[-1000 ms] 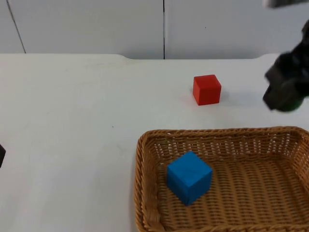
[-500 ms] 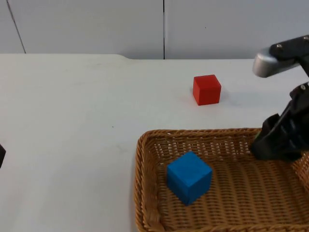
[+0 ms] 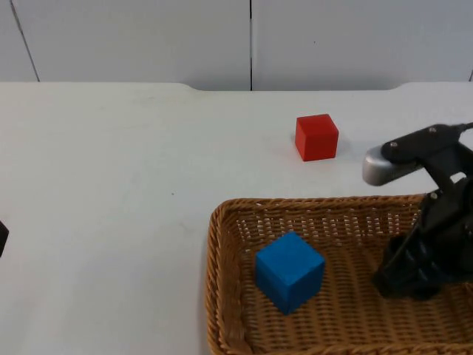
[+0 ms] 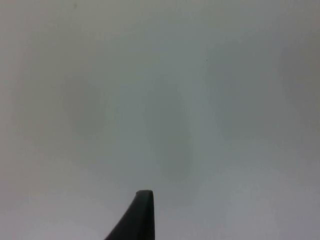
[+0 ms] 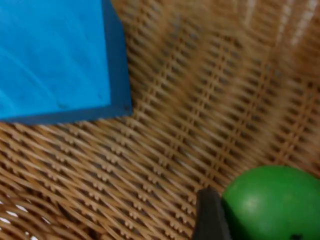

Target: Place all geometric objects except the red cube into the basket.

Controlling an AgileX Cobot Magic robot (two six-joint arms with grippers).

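Observation:
A wicker basket [image 3: 222, 222] stands at the table's near right, with a blue cube [image 3: 290, 270] lying inside it toward its left side. The red cube [image 3: 317, 137] rests on the white table beyond the basket's far rim. My right gripper [image 3: 410, 277] hangs low inside the basket, right of the blue cube. In the right wrist view a green ball [image 5: 272, 200] sits against the black fingertip [image 5: 210, 217], just above the woven floor, with the blue cube [image 5: 55, 55] close by. My left gripper [image 3: 2, 237] waits at the table's left edge.
The grey partition wall [image 3: 251, 41] closes off the far side of the table. The left wrist view has bare white table [image 4: 160, 100] beyond a black fingertip [image 4: 140, 215].
The right arm has come down and toward the near side, from above the table beside the red cube into the basket. The cubes, the basket and the left arm have stayed put.

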